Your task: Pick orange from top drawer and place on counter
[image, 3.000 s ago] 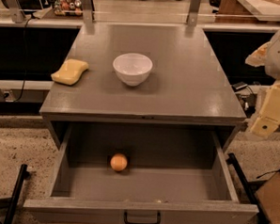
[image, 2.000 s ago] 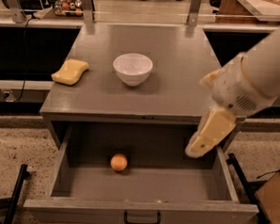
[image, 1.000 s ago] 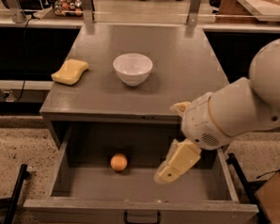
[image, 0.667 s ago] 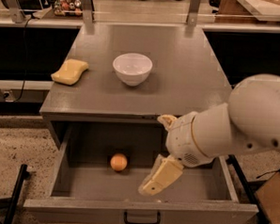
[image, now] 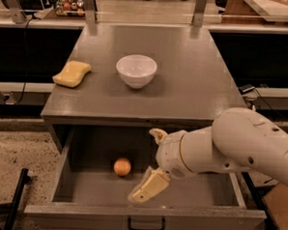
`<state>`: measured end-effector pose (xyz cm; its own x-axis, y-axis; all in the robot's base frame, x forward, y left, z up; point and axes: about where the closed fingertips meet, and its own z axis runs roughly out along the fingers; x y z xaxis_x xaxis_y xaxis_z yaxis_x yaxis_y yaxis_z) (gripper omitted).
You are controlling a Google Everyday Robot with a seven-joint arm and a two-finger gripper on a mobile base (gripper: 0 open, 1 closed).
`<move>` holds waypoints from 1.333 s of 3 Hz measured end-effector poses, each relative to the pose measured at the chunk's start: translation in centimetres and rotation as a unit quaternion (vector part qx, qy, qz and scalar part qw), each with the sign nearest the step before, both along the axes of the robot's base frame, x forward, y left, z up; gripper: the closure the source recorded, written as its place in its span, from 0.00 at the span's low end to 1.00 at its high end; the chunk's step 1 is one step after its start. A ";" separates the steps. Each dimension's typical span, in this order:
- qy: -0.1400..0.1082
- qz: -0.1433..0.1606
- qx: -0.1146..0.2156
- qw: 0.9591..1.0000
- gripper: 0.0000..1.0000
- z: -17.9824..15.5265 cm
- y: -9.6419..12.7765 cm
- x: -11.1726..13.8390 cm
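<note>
The orange [image: 122, 166] lies on the floor of the open top drawer [image: 143, 217], left of its middle. The drawer is pulled out under the grey counter [image: 185, 75], and its black handle [image: 146, 227] shows at the front. My gripper [image: 145, 188] hangs over the drawer's front part, just right of the orange and a little nearer the front, apart from it. The white arm [image: 229, 148] reaches in from the right and covers the drawer's right half.
On the counter stand a white bowl [image: 136, 71] near the middle and a yellow sponge [image: 71, 73] at the left edge. Two metal posts [image: 200, 8] rise at the counter's back. A black bar [image: 14, 202] stands on the floor at the lower left.
The arm has swung from the right side down and leftward over the open drawer. The gripper has dropped closer to the orange. The orange, bowl and sponge have not moved.
</note>
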<state>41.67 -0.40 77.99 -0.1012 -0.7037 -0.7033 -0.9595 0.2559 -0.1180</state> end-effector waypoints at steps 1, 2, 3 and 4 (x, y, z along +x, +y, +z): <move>0.037 -0.015 0.040 0.998 0.00 -3.4 -0.2 1.5; 0.051 -0.028 0.074 0.996 0.00 -6.4 0.0 3.0; 0.023 -0.037 0.083 0.996 0.00 -8.4 1.2 5.3; 0.016 -0.046 0.083 0.995 0.00 -8.4 1.0 5.8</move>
